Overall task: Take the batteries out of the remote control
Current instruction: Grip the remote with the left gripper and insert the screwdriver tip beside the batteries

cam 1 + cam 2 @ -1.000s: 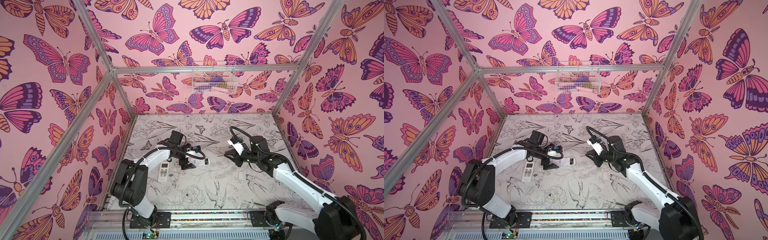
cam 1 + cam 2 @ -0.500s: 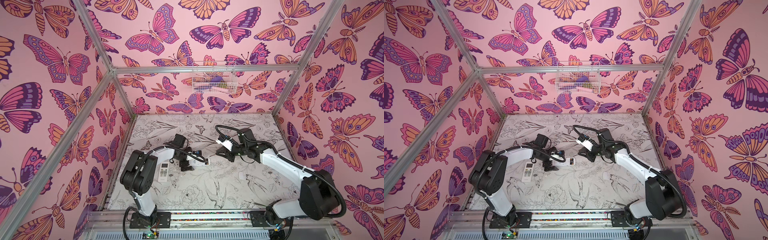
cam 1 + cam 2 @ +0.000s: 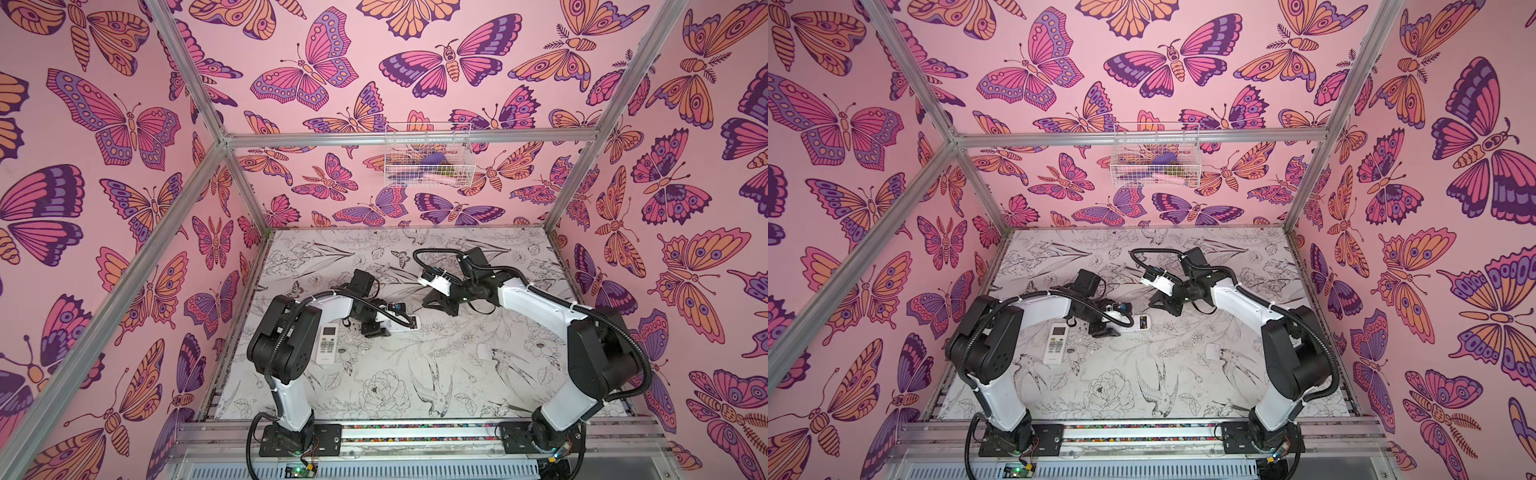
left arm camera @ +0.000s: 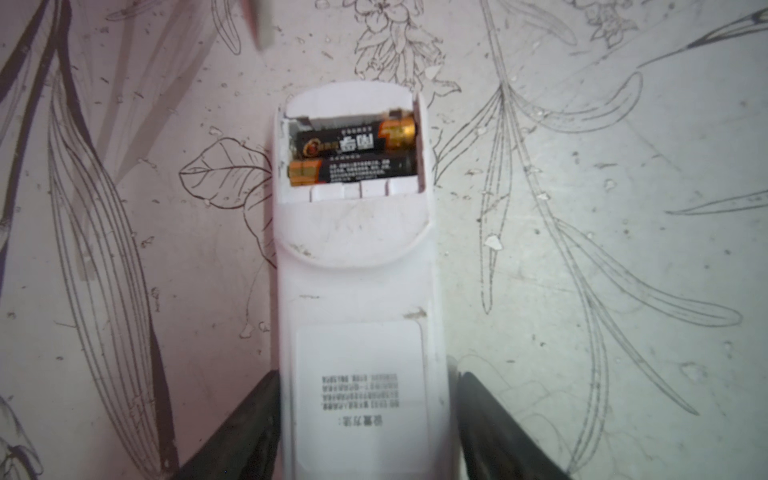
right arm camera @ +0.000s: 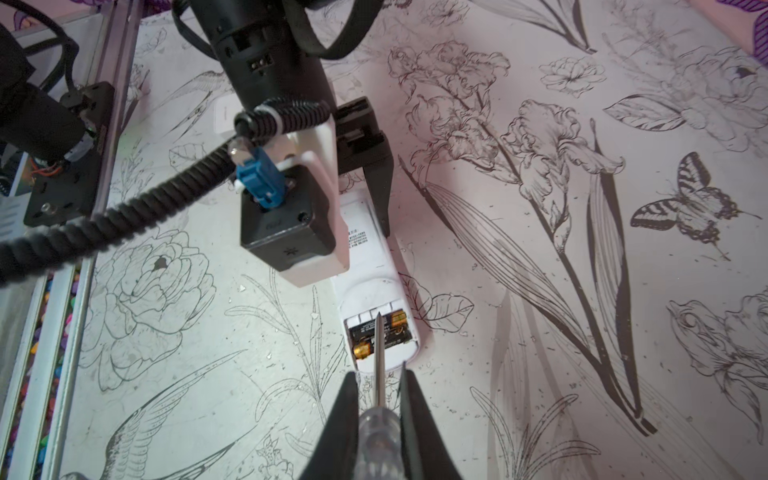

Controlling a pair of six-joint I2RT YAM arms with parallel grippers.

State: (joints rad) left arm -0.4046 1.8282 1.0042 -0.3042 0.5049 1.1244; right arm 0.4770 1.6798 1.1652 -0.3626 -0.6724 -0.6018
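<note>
Back up near the middle of the table (image 3: 353, 415): white remote control (image 3: 405, 326) (image 3: 1142, 324), long axis across the table, open battery end toward the right arm, label end between the fingers of the left gripper (image 4: 365, 374). In the uncovered bay, two batteries (image 4: 353, 156), side by side, crosswise to the remote's length, gold ends facing opposite ways. Left jaws apart, straddling the remote's sides, one finger against an edge, a sliver of gap at the other; firm hold or not, cannot tell. Clamped on the clear handle of a screwdriver (image 5: 379, 345): right gripper (image 5: 378, 374), shaft roughly in line with the remote, tip held clear of the batteries

Table printed with black line drawings of flowers, birds and butterflies on white, speckled with flecks. Second remote (image 3: 327, 345), buttons up, beside the left arm, roughly at right angles to the first. Small white piece (image 3: 482, 352) alone nearer the right arm. All around, pink walls (image 3: 124, 124) with butterflies, aluminium frame bars (image 3: 411, 137) at the edges

On the back wall, white wire basket (image 3: 395, 176) (image 3: 1121, 176), hung from the cross bar; inside, something purple, something pink, a dark greenish bit, too small to name
</note>
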